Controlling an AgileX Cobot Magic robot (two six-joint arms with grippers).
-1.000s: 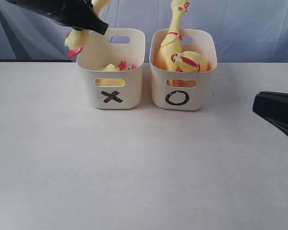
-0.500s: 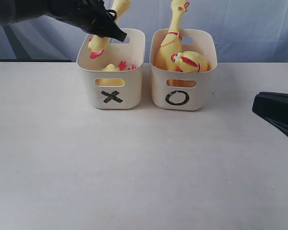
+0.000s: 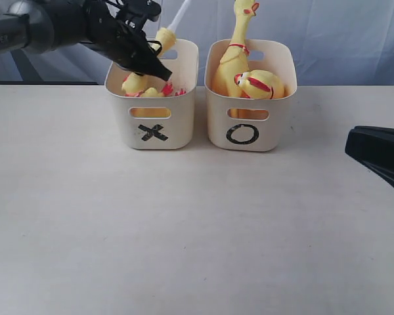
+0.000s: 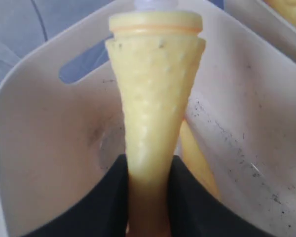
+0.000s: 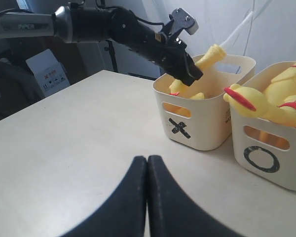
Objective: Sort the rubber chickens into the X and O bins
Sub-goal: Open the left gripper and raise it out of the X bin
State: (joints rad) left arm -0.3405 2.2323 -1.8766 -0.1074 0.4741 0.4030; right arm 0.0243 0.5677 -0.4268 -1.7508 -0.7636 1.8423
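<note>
Over the cream plastic X-marked bin, left jaws are gripping a yellow rubber headless chicken piece, its lower end dipping inside the bin. Drop-off step is running; next needs the jaws releasing. Right jaws are sitting closed, empty, above the white table.

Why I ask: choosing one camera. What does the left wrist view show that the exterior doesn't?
Only left wrist: the held chicken piece's dimpled skin and the X bin's scuffed inside wall. Only exterior: the X and O marks, the whole O bin with its chickens, the right gripper. Both: the left gripper shut on that piece at the X bin.
</note>
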